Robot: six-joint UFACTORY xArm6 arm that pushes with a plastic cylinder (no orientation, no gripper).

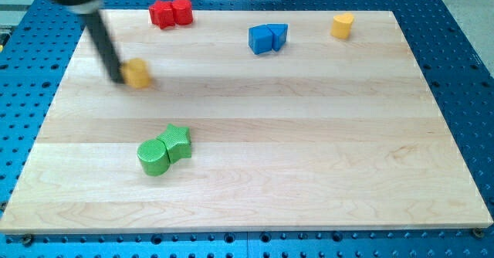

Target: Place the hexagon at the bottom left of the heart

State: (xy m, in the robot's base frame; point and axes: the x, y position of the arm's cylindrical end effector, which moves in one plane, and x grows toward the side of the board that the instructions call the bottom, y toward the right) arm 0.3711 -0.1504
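Pale wooden board [309, 134], blue pegboard [463, 72]

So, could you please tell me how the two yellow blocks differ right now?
The yellow hexagon sits near the view's left with my tip against its left side; the yellow heart stands alone at the view's top right. The hexagon looks blurred, the heart sharp. Both are yellow and similar in size.

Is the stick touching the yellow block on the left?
Yes, it looks so: my tip sits right against the yellow hexagon's left side.
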